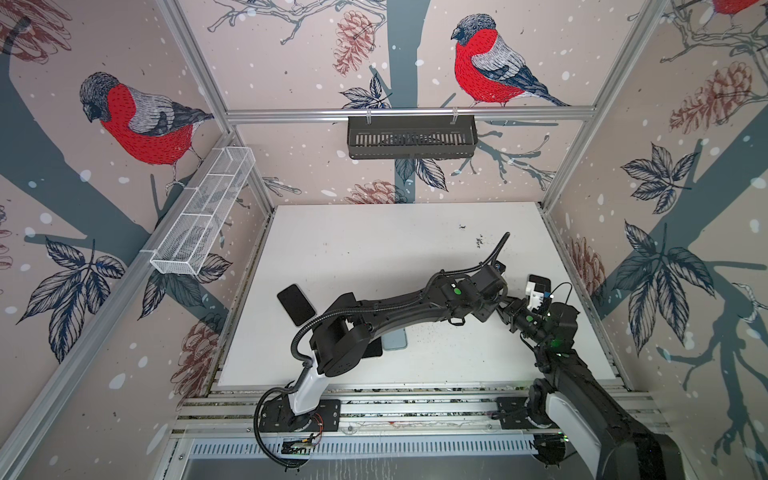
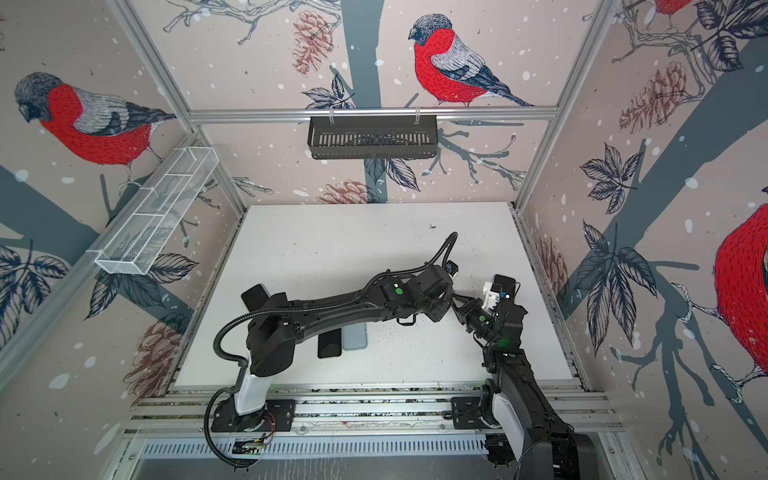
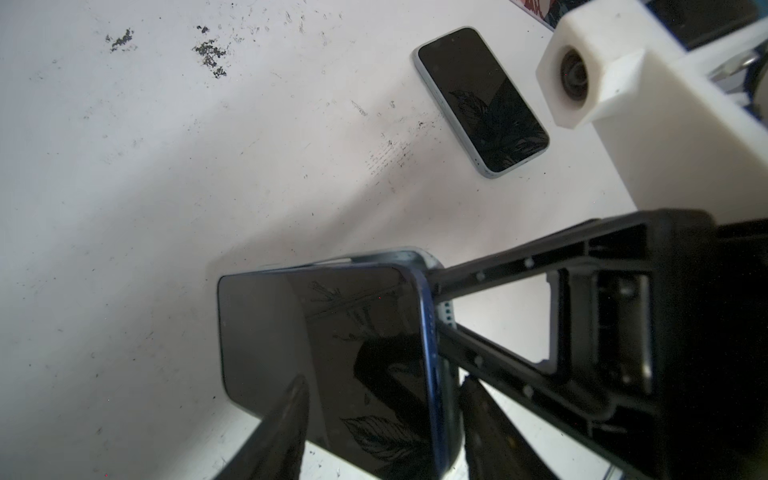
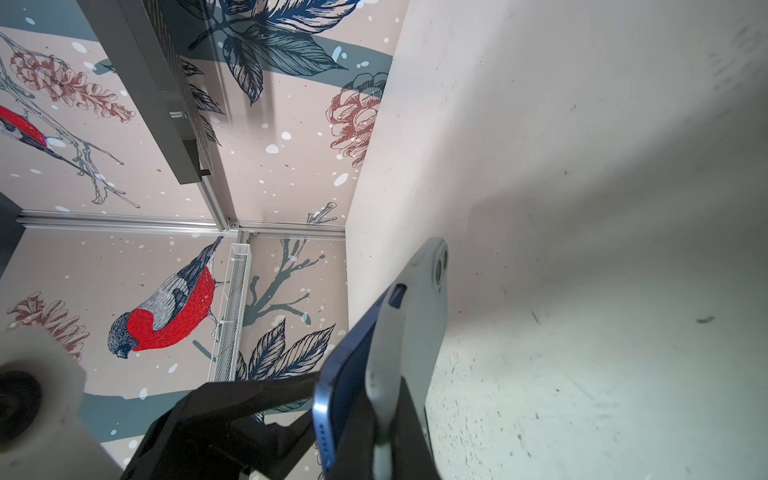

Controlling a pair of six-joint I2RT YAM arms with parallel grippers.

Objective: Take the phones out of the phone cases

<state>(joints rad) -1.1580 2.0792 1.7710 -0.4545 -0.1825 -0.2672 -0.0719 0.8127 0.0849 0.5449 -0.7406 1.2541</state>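
Over the right part of the white table [image 1: 374,249], the two arms meet at a blue phone [image 3: 324,353]. It is held upright with its dark screen showing, and one end has parted from its grey phone case [image 4: 415,316]. The right gripper [image 3: 436,307] is clamped tight on the end of the phone case. The left gripper [image 3: 384,386] has a jaw on either side of the phone; I cannot tell whether they press on it. A second phone [image 3: 482,99] lies flat on the table nearby.
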